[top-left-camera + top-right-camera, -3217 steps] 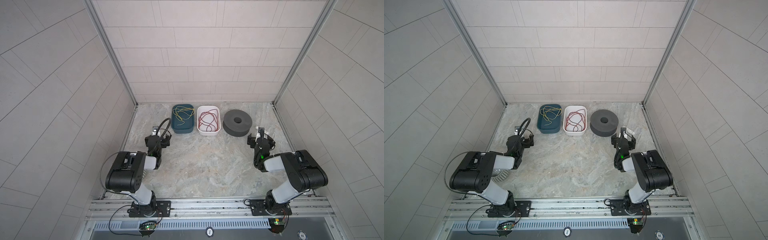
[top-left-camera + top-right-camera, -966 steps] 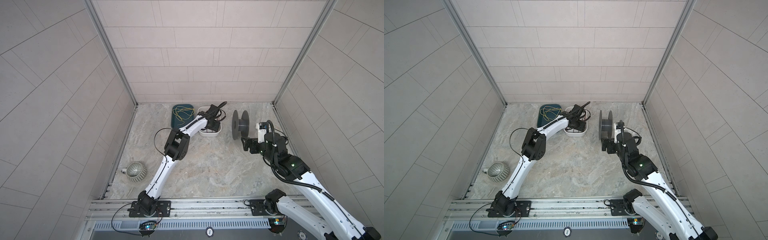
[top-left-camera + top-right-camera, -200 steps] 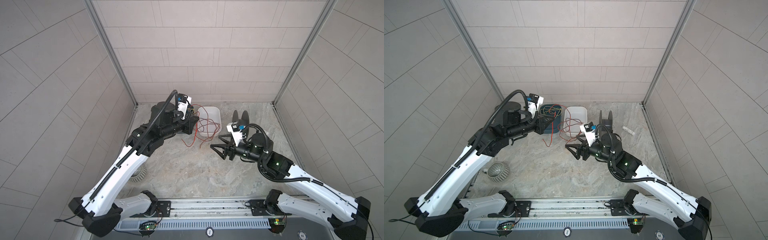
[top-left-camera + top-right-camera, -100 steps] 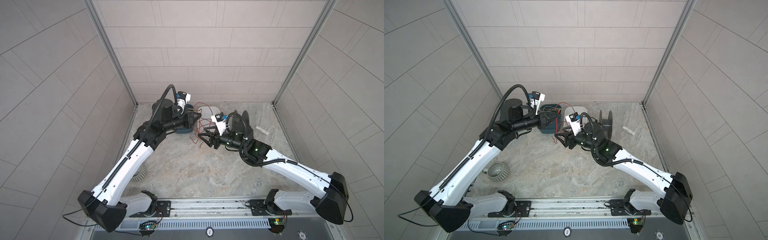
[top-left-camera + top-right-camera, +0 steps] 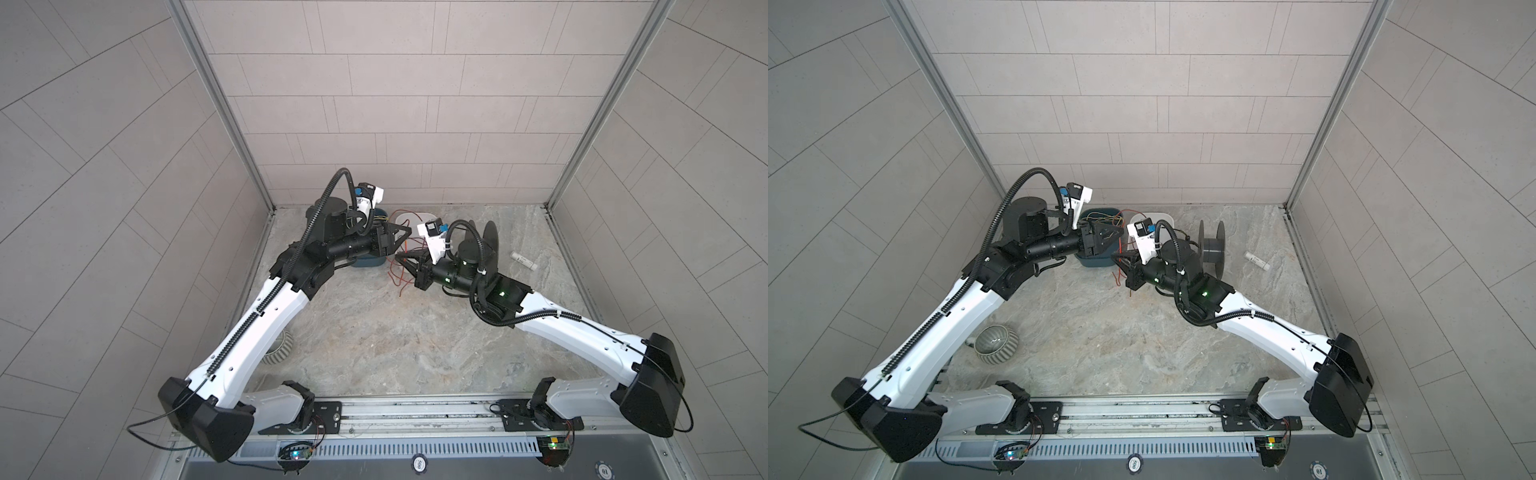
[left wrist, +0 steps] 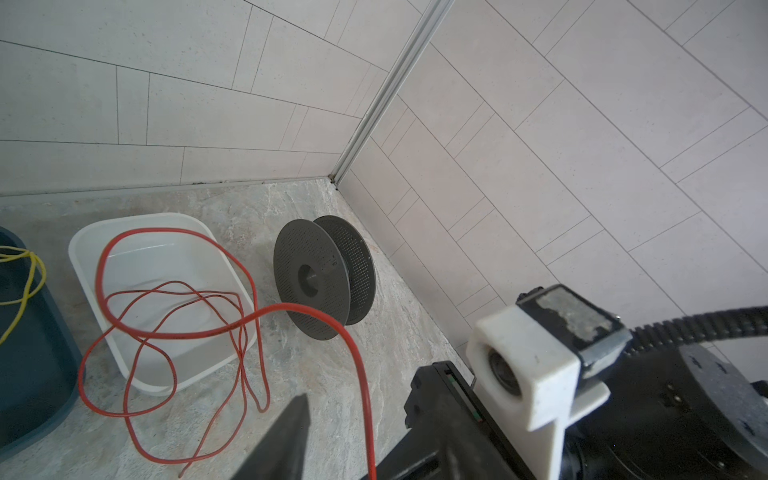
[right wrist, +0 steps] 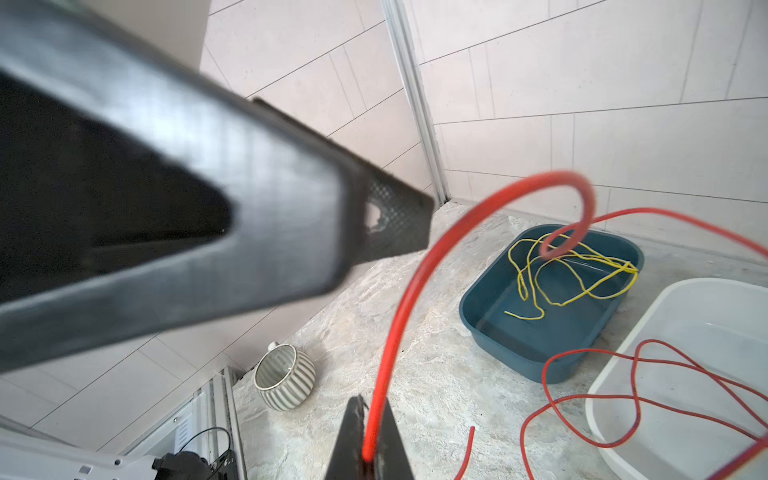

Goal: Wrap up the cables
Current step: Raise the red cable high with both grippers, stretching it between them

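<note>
Between the two arms, above the surface (image 5: 395, 340): the red wire (image 7: 552, 178) hangs in a big airborne curl, and its other loops are draped over the white tub (image 6: 83, 249) and spill onto the stone.
On the right pincer (image 7: 371, 419): clamped tight, with the red wire nipped right at the fingertips and rising straight out of them.
On the left pincer (image 5: 404, 242): jaws apart, close by its partner, and the strand passes between them untouched as far as the wrist view shows.
Step in hand: this reads as a hand-over, with the right side taking charge of the wire.
Beside the white tub: the spool (image 6: 309, 280) is dark and bare, standing on its rims and waiting for the first turn.
Doing it well: the left pincer should back straight out so no finger hooks that curl. The right needs a firm pinch, because a wire this thin will slip. Lift slowly so the loops slide off the tub rather than drag it.
Watch for: a loose end lies on the surface, and I cannot tell how far along the wire it sits from the grip. Find it before heading for the hub, and steer clear of the teal tub (image 7: 511, 353).
</note>
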